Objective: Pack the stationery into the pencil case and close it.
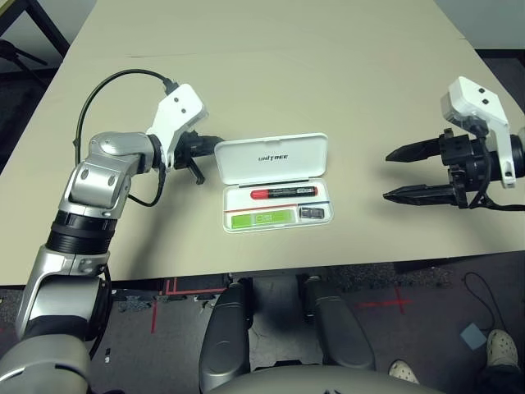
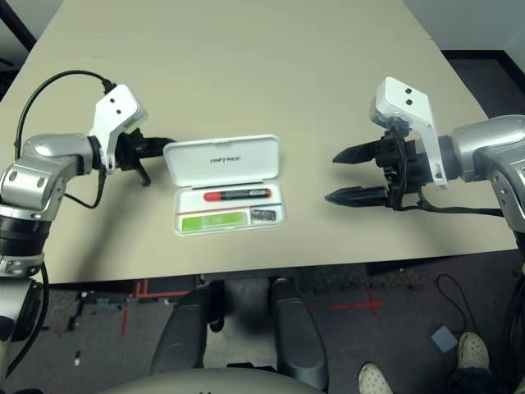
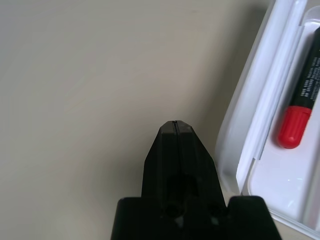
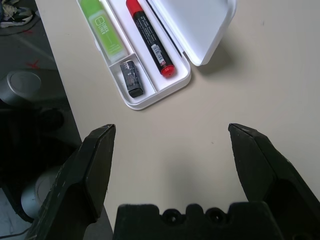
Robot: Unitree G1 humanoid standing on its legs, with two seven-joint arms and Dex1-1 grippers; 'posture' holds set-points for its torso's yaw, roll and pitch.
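The white pencil case (image 1: 275,160) lies open mid-table, its lid marked "UNITREE" tilted back. In its tray lie the stationery: a black marker (image 1: 283,193) with a red cap, a lime-green bar (image 1: 262,218) and a small dark piece (image 1: 311,213). My left gripper (image 1: 212,145) is shut with nothing in it, its tip close beside the lid's left edge; the left wrist view shows that tip (image 3: 175,125) next to the case rim (image 3: 250,130). My right gripper (image 1: 389,174) stands open and holds nothing, well to the right of the case, pointing toward it.
The beige table (image 1: 271,66) stretches bare behind the case. Its front edge runs just below the tray. Beyond the table's sides lies dark floor, with a person's shoe (image 1: 500,349) at the lower right.
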